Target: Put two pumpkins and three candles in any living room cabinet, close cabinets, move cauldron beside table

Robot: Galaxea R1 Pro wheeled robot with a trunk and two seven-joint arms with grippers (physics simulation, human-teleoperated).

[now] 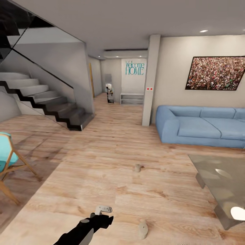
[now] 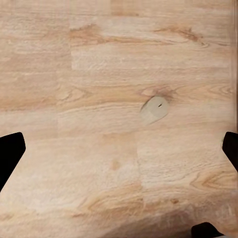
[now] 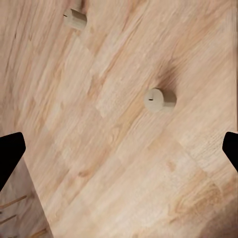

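Observation:
Two pale grey-green candles stand on the wooden floor in the head view, one mid-room [image 1: 137,167] and one close to me [image 1: 143,228]. My left arm [image 1: 85,231] reaches in low, just left of the nearer candle. Between the dark fingertips [image 2: 10,153] of my open left gripper [image 2: 119,151], a candle [image 2: 154,109] lies on the planks well below. My right gripper [image 3: 119,148] is also open and empty, high over two candles [image 3: 160,99] [image 3: 75,18]. The pumpkins, cabinet and cauldron are out of view.
A glass coffee table [image 1: 217,177] stands at the right, with a blue sofa [image 1: 200,126] behind it. A teal chair [image 1: 6,156] sits at the left edge. A staircase [image 1: 44,102] and a pillar [image 1: 149,81] stand farther back.

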